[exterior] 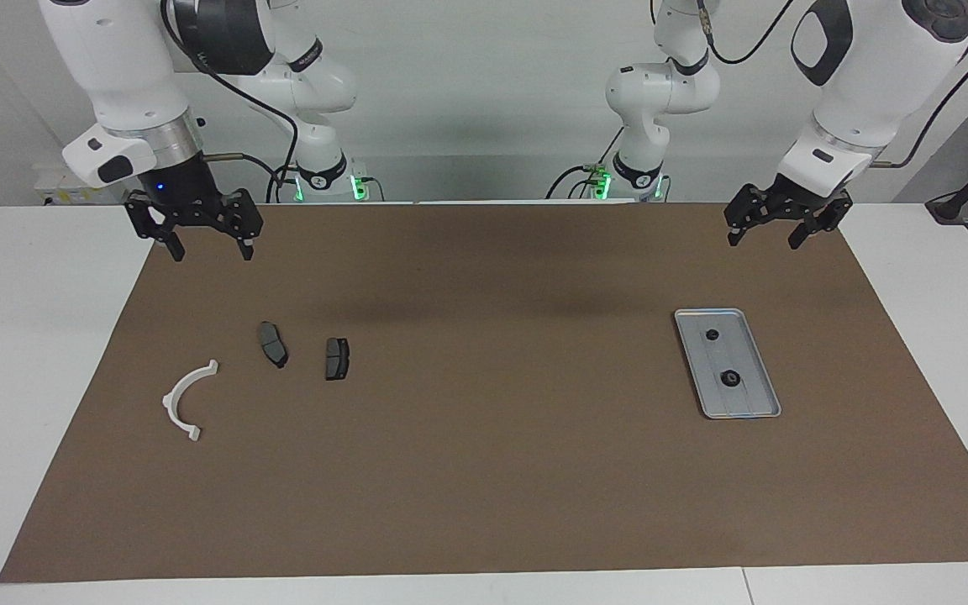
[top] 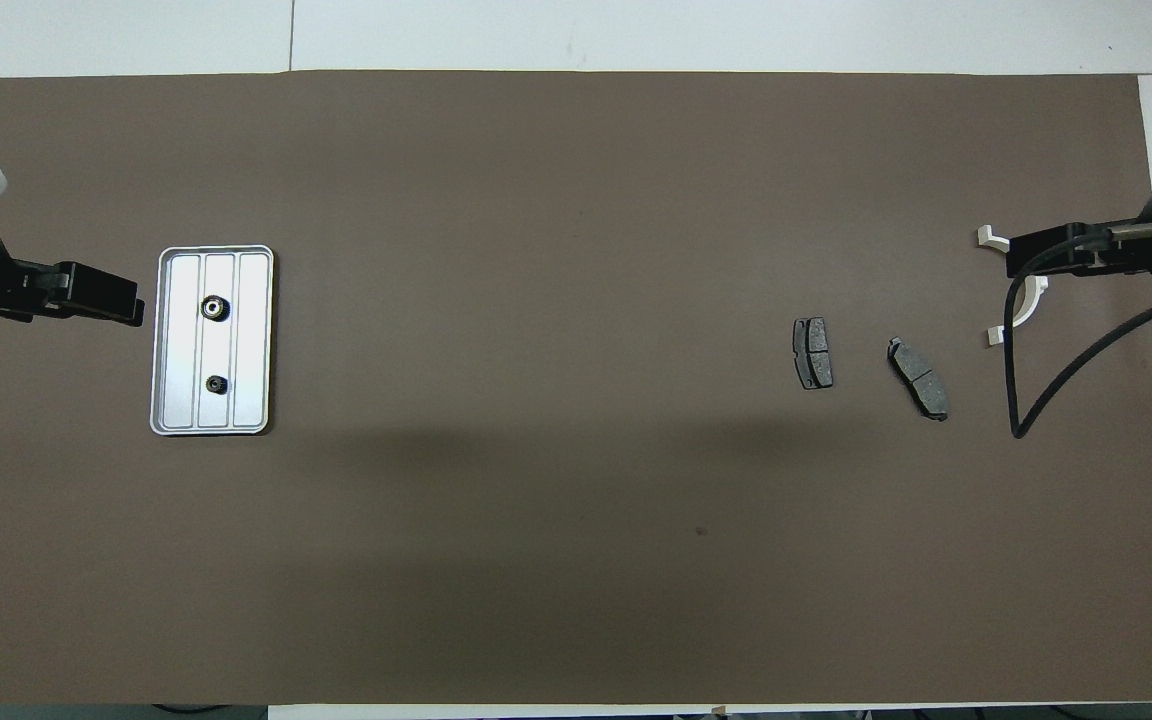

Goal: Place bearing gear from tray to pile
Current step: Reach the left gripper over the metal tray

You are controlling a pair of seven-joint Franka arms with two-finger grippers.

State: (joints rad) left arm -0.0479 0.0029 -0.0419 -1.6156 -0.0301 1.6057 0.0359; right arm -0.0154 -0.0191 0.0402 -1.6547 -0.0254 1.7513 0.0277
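Observation:
The silver ribbed tray (exterior: 749, 402) lies on the brown mat toward the left arm's end and also shows in the overhead view (top: 181, 400). Two small black gears lie in it: a larger one (exterior: 731, 378) (top: 213, 308) and a smaller one (exterior: 712, 334) (top: 216, 383). The pile lies toward the right arm's end: a white half-ring bracket (exterior: 186, 399) (top: 1033, 298) and two dark brake pads (exterior: 272, 344) (exterior: 337, 359) (top: 813, 352) (top: 918, 378). My left gripper (exterior: 765, 239) (top: 126, 305) hangs open and empty over the mat. My right gripper (exterior: 210, 249) (top: 1011, 262) hangs open and empty over the mat, and in the overhead view it covers part of the bracket.
The brown mat (exterior: 492, 470) covers most of the white table (exterior: 22, 353). A black cable (top: 1021, 380) loops down from the right arm's wrist.

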